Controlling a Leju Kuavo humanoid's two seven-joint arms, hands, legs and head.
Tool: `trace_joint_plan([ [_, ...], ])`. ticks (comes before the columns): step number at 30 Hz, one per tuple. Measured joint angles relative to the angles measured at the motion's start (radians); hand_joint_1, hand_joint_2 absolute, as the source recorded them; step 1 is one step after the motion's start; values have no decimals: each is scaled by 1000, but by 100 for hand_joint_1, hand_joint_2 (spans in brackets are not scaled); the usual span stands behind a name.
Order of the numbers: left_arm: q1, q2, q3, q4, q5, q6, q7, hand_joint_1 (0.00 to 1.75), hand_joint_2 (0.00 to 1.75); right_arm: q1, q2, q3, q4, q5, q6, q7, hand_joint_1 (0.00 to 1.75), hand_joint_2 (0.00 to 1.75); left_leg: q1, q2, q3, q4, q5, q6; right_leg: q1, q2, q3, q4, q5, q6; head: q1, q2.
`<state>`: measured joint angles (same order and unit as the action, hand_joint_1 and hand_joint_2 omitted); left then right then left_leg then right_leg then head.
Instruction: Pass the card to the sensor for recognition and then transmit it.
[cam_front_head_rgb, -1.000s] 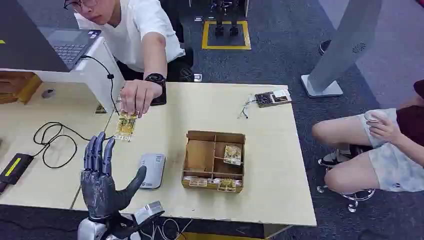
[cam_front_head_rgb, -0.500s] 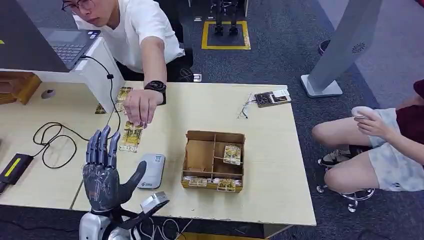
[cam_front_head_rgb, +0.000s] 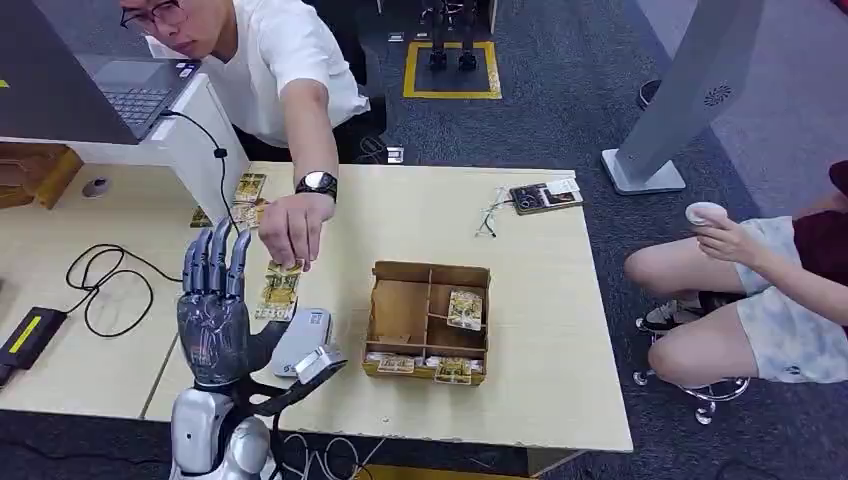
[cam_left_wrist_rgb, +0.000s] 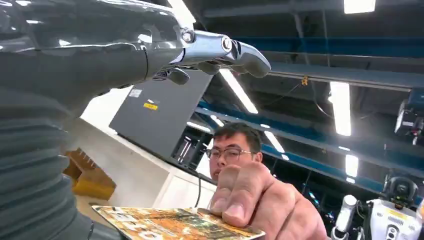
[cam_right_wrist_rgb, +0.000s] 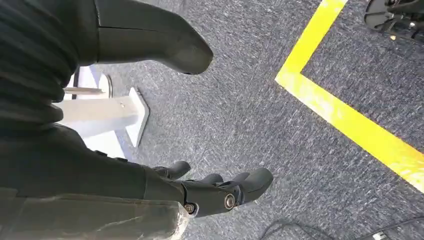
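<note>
My left hand (cam_front_head_rgb: 215, 305) is raised over the table's near edge, fingers straight up and thumb spread, holding nothing. A person's hand (cam_front_head_rgb: 290, 228) holds a yellow patterned card (cam_front_head_rgb: 279, 288) just beside my palm, between my fingers and thumb. In the left wrist view the card (cam_left_wrist_rgb: 175, 224) lies flat close under my hand (cam_left_wrist_rgb: 100, 55), pinched by the person's fingers (cam_left_wrist_rgb: 250, 200). The grey sensor pad (cam_front_head_rgb: 303, 340) lies on the table right of my thumb. My right hand (cam_right_wrist_rgb: 210, 192) hangs over the carpet, fingers loosely apart and empty.
A wooden compartment box (cam_front_head_rgb: 428, 322) with several cards stands right of the sensor. More cards (cam_front_head_rgb: 246, 190) lie near the white stand at the back. Black cable (cam_front_head_rgb: 105, 285) and a small black device (cam_front_head_rgb: 30, 335) lie on the left. A seated person (cam_front_head_rgb: 760, 290) is right of the table.
The person's hand has brought the card nearer and rightward, up to my left palm. My left hand has moved forward toward it.
</note>
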<state>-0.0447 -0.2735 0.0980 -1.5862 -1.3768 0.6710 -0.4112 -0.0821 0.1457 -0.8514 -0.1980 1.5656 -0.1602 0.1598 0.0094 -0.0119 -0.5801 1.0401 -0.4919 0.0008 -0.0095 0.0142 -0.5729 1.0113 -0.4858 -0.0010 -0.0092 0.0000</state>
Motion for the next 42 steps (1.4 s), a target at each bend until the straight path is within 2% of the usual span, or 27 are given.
trace_joint_plan([
  [6, -12, 0, 0, 22, -2, 0, 6, 0, 175, -1, 0, 4, 0, 0, 2, 0, 0, 175, 0, 0, 0, 0, 0, 0, 0, 0, 0, 0, 0, 0, 0, 0],
  [9, -15, 0, 0, 32, -24, 0, 53, 0, 175, -2, 0, 5, 0, 0, 2, 3, 0, 175, 0, 0, 0, 0, 0, 0, 0, 0, 0, 0, 0, 0, 0, 0],
  [14, -50, -2, 0, 70, -20, 0, 33, 0, 175, -4, -2, 6, 0, -1, 3, 0, 0, 175, 0, 0, 0, 0, 0, 0, 0, 0, 0, 0, 0, 0, 0, 0],
  [15, -52, -2, 0, 74, -13, 0, 29, 19, 175, -4, -2, 6, 0, -1, 3, 0, 0, 175, 0, 0, 0, 0, 0, 0, 0, 0, 0, 0, 0, 0, 0, 0],
  [16, -52, -2, 0, 77, -6, 0, 20, 169, 175, -3, -2, 6, 0, -2, 3, 0, 0, 175, 0, 0, 0, 0, 0, 0, 0, 0, 0, 0, 0, 0, 0, 0],
  [17, -52, -2, 0, 80, 3, 0, 16, 175, 175, -3, -2, 6, 0, -2, 3, 0, 0, 175, 0, 0, 0, 0, 0, 0, 0, 1, 0, 0, 0, 0, 0, 0],
  [23, -53, -2, 0, 90, 78, 0, -43, 175, 175, -3, -2, 6, 0, -3, 3, 0, 0, 175, 0, 0, 0, 0, 0, 0, 0, 0, 0, 0, 0, 0, 0, 0],
  [31, -53, -2, 0, 90, 99, 0, -84, 175, 175, -3, -2, 6, 0, -2, 3, 0, 0, 175, 0, 0, 0, 0, 0, 0, 0, 0, 0, 0, 0, 0, 0, 0],
  [42, -53, -2, 0, 90, 94, 0, -96, 175, 175, -3, -3, 6, 0, -2, 3, 0, 0, 175, 0, 0, 0, 0, 0, 0, 0, 0, 0, 0, 0, 0, 0, 0],
])
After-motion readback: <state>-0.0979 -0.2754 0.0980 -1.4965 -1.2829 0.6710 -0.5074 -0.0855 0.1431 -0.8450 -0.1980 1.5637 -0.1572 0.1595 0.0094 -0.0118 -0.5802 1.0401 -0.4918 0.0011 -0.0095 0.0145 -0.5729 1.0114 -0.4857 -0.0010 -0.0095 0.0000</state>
